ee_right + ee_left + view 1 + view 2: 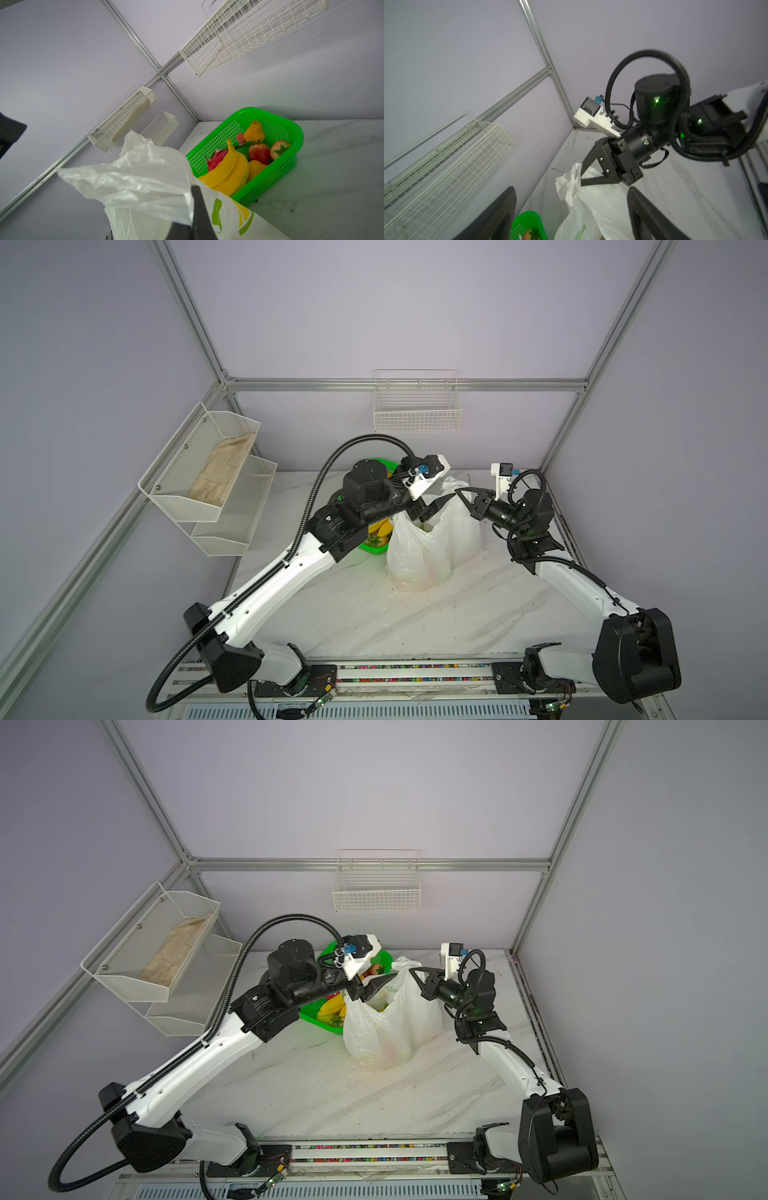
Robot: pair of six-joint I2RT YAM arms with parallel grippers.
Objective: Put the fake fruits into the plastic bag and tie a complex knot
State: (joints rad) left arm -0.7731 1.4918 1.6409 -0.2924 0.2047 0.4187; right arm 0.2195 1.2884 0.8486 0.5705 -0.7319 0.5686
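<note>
Left wrist view: right gripper (581, 176) pinches plastic bag (591, 212) handle, left gripper (436, 505) spread apart — bag-tying step.

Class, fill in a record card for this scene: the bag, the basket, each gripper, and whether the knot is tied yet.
bag: white plastic, upright on the table, mouth open
basket: green, beside the bag, holds fruit
left gripper: open, at the bag's mouth
right gripper: shut on the bag's upper edge
tied: not yet
</note>
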